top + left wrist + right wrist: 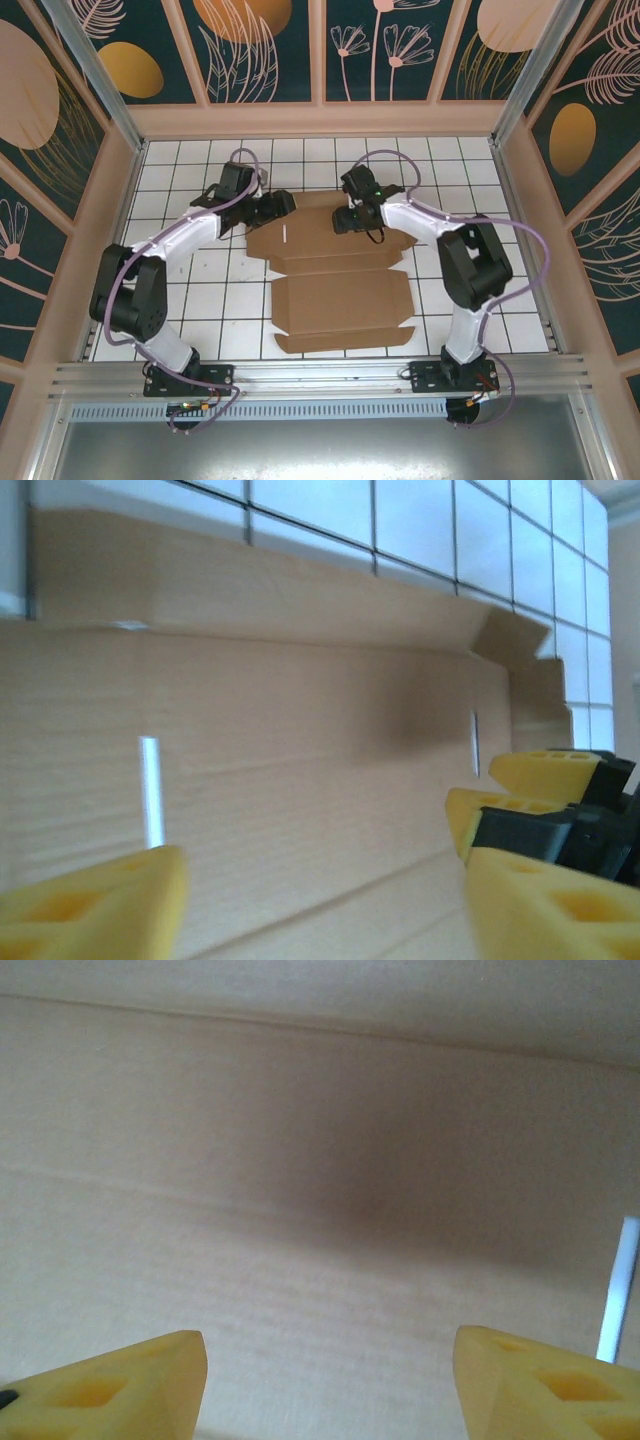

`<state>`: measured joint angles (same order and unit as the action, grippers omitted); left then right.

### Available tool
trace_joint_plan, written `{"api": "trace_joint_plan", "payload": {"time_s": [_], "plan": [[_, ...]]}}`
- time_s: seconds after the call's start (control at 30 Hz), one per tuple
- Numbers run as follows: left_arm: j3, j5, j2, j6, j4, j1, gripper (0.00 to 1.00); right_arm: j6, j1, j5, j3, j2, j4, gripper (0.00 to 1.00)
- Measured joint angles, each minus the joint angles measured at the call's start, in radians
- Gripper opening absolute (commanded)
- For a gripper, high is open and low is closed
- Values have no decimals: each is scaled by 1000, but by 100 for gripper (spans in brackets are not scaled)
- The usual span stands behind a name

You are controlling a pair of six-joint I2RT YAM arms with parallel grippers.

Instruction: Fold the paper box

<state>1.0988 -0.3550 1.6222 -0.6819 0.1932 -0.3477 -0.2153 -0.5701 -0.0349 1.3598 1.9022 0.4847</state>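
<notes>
The paper box [340, 290] lies flat at mid-frame, its panels long left to right. My left gripper [283, 206] and right gripper [346, 218] both gape wide over its upper edge. Bare tiled table [200, 285] rings it.

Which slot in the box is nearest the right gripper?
The right-hand slot in the left wrist view, beside the right gripper; the other slot lies well left.

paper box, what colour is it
The paper box is plain brown cardboard with no print; the top external view shows it best.

White gridded tabletop [230, 300], pale wooden frame [320, 118], dark floral wall panels [400, 70] around, evenly lit
</notes>
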Motion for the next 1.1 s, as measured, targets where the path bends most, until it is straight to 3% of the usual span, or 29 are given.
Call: {"api": "trace_joint_plan", "payload": {"time_s": [0.17, 0.37, 0.8, 1.1], "plan": [[-2, 61, -19, -3, -9, 67, 87, -1, -4, -29, 116, 125, 56, 69], [16, 39, 54, 1, -58, 144, 82, -8, -15, -52, 97, 134, 93, 65], [322, -57, 395, 55, -70, 144, 80, -23, -15, -51, 90, 156, 100, 63], [340, -114, 472, 48, -78, 144, 75, -26, -15, -51, 90, 158, 100, 63]]}}
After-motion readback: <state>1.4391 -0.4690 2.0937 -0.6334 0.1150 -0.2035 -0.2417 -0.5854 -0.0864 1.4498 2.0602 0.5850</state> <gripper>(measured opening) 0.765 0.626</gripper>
